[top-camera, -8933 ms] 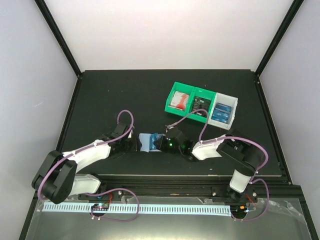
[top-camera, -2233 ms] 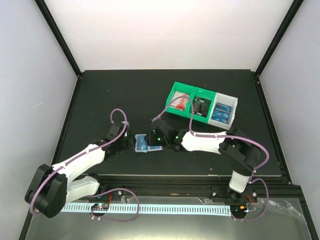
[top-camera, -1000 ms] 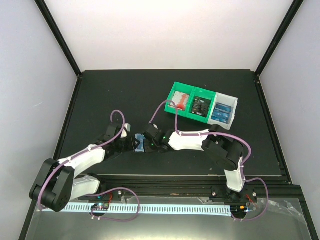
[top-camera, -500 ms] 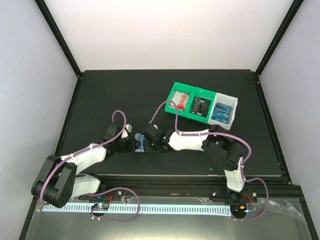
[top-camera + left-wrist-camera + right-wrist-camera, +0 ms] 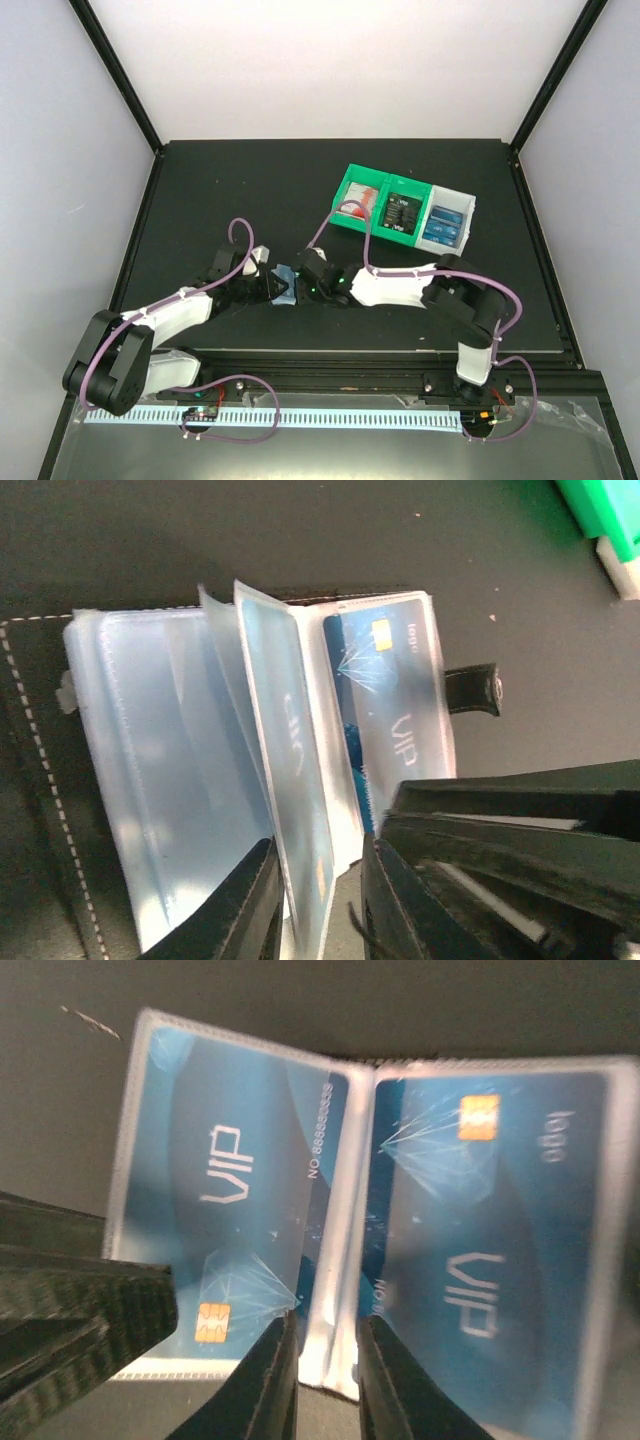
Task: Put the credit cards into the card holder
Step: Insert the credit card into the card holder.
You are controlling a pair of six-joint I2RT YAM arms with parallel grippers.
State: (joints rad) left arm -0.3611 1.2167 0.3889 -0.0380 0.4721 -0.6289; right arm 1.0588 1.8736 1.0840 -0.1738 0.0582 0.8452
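On the table (image 5: 200, 190) the card holder (image 5: 284, 288) lies open, blue VIP cards (image 5: 225, 1180) in its clear sleeves (image 5: 170, 780). Left gripper (image 5: 318, 905) pinches one sleeve leaf (image 5: 290, 760); right gripper (image 5: 322, 1375) straddles the seam (image 5: 335, 1260), jaws parted.

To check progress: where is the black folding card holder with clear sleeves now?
Top view: the card holder lies open at the black table's front middle, between the left gripper and right gripper, left of the green plastic bin.
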